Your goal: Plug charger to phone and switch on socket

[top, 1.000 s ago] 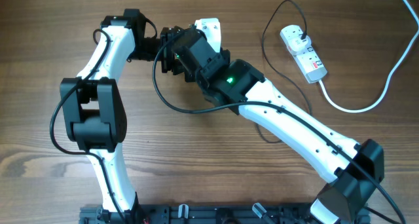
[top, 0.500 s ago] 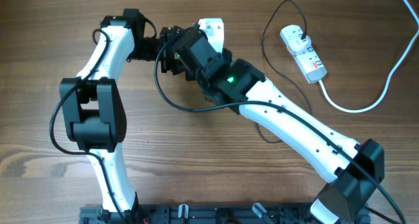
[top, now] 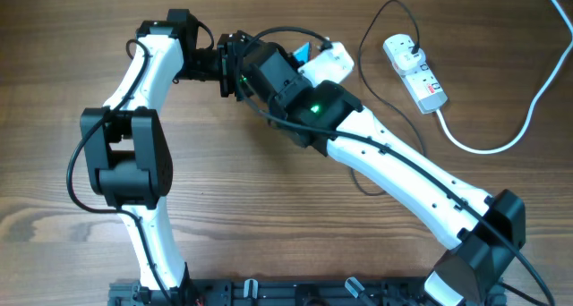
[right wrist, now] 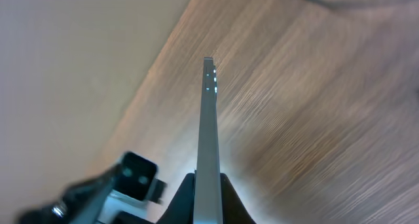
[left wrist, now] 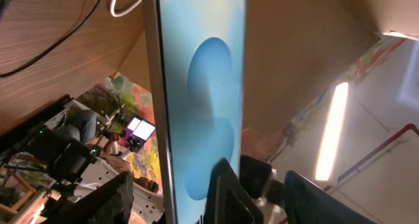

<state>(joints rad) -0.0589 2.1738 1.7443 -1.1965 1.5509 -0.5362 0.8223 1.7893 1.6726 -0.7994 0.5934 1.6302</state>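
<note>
Fingers (right wrist: 178, 203) of your right gripper (right wrist: 208, 185) have just closed flat on the phone (right wrist: 208, 119), which this wrist camera sees edge-on.

Overhead, the phone (top: 329, 63) has shifted right and tipped up. The charger (top: 360, 60) cable lies between it and the socket (top: 416, 72).

At your left wrist, the left gripper (left wrist: 170, 201) stands spread around the screen. The right grip probably carries the phone now, so handing it to the left gripper comes next.

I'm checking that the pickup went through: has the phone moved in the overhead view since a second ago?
Yes. The phone has shifted right, toward the socket, and now lies slanted.
</note>
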